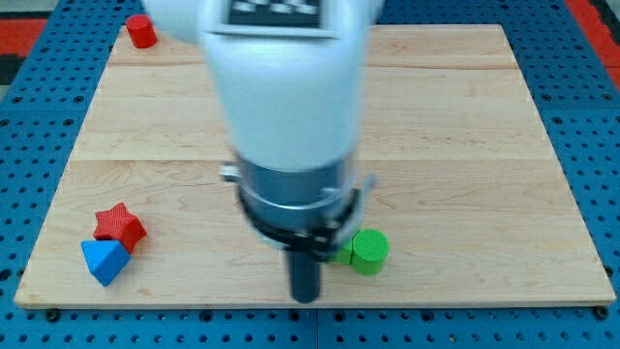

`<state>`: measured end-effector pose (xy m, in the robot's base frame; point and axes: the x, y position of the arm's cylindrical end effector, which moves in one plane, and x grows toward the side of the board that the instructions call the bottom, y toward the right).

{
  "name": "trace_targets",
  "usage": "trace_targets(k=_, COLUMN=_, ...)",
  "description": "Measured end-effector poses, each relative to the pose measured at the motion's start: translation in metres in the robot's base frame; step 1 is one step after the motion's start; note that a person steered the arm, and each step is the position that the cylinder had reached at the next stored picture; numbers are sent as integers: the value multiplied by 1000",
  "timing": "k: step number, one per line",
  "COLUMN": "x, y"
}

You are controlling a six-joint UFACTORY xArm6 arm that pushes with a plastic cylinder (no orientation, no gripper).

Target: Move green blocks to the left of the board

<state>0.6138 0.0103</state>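
Note:
A green round block [369, 251] lies near the view's bottom, right of centre on the wooden board [465, 145]. A second green piece shows just left of it, mostly hidden behind the arm. My tip [306, 297] is at the view's bottom centre, just left of and below the green round block, about a block's width away. The white and grey arm body [286, 107] covers the middle of the board.
A red star block [120, 226] and a blue block [105, 260] touch each other at the board's bottom left. A red round block [141, 31] stands at the top left corner. A blue pegboard surrounds the board.

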Motion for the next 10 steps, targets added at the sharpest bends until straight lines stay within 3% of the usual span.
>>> trace_targets(k=1, x=0, y=96)
trace_targets(k=2, x=-12, y=131)
trace_targets(k=7, x=-40, y=-14)
trace_targets(k=9, x=-39, y=-41)
trace_targets(k=10, x=-67, y=-34)
